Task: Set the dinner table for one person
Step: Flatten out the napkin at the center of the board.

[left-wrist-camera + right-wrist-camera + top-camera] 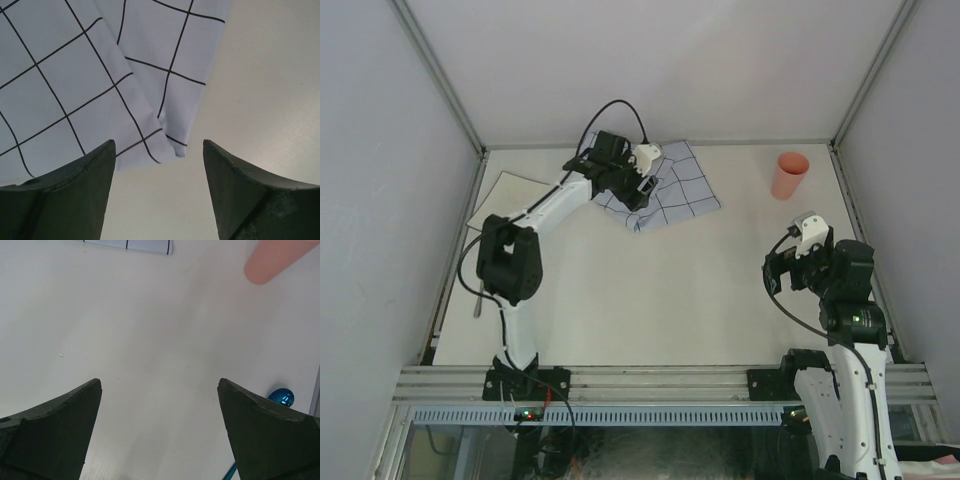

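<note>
A: "While the left gripper (157,146) is hovering open and empty over the checked cloth (75,75), where is it lying?"

B: "Rumpled at the dinner table's (650,300) far side. It's looking limp and light, so I'm favouring the folded corner. The right gripper (159,385) is hanging wide open, empty."

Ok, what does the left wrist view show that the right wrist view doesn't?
Only left wrist: the checked cloth, its folds and corner close up, just ahead of the open left gripper. Only right wrist: the pink cup top right, a shiny blue object at the lower right, the open right gripper. Both: the off-white dinner table and the cloth, a mere strip at the right wrist's top edge.
</note>
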